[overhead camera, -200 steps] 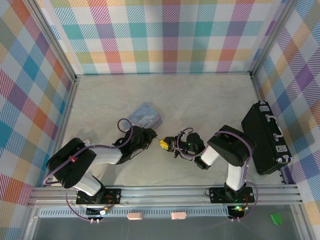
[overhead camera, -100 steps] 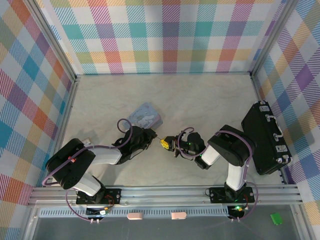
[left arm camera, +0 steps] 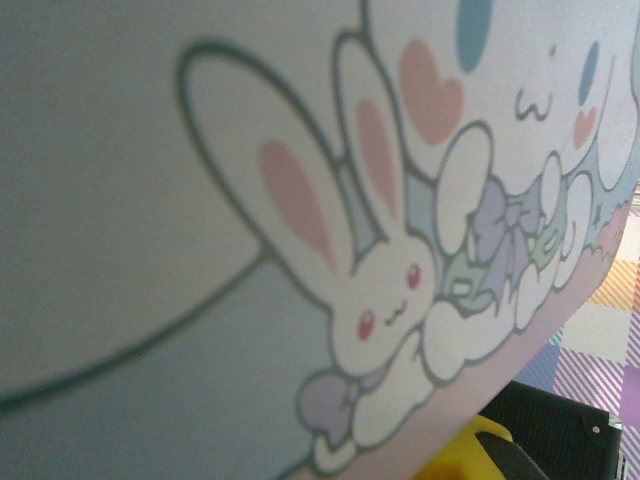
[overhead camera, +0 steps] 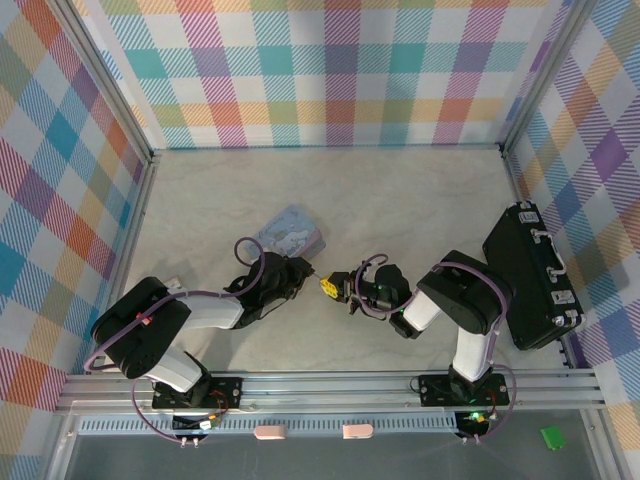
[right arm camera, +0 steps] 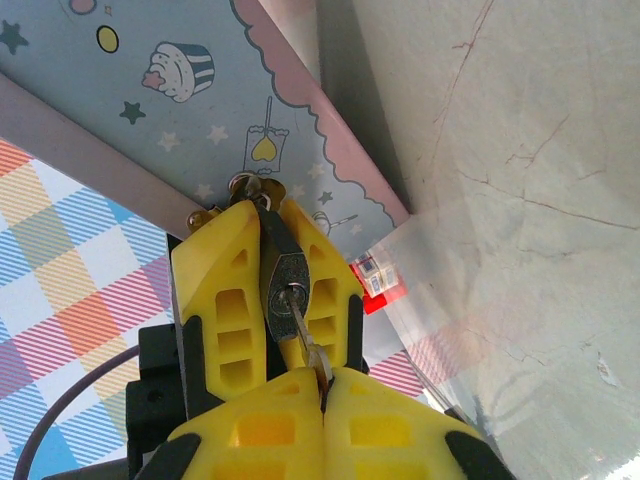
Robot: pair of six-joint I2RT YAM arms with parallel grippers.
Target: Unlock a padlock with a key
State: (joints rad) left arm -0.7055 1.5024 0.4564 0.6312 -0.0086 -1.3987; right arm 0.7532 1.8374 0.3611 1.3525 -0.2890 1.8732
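Right pincer (right arm camera: 322,388) is clenched on key (right arm camera: 306,342), whose tip sits at the keyway of padlock (right arm camera: 286,283). Left pincer (right arm camera: 283,250) clamps padlock on both sides, hard against tin (right arm camera: 150,90). Assessment: insertion is not done yet and the turning step is still to come. The next move calls for a push into the keyway, with padlock steady and key straight.

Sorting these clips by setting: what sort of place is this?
Probably a purpose-built robot test cell: plaid walls on a metal frame, a pale marbled tabletop, left arm and right arm bolted to the near rail.
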